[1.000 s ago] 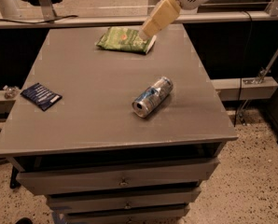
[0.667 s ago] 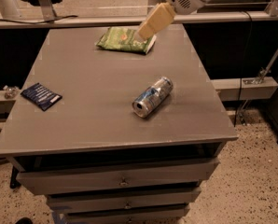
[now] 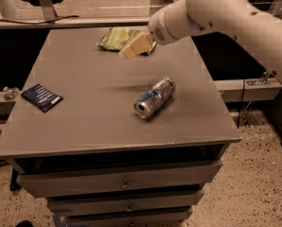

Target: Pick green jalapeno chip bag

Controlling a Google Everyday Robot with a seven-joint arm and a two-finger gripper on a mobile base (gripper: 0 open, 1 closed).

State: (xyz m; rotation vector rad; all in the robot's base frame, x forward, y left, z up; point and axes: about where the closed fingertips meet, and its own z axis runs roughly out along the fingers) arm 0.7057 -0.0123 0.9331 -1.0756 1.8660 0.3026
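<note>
Locating the crinkly light-green jalapeno chip bag (image 3: pixel 115 38) near the far edge of the grey desk (image 3: pixel 84 108).
The tan gripper (image 3: pixel 137 45) is positioned at the bag's right end; the bag's long axis is laid roughly along that edge. Whether the gripper is open or closed cannot be determined.

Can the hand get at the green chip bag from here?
Probably yes. The hand hangs at the right end of the green chip bag, with nothing between them. The can lies nearer the front and the dark blue packet far left in view, both well apart from the bag.
</note>
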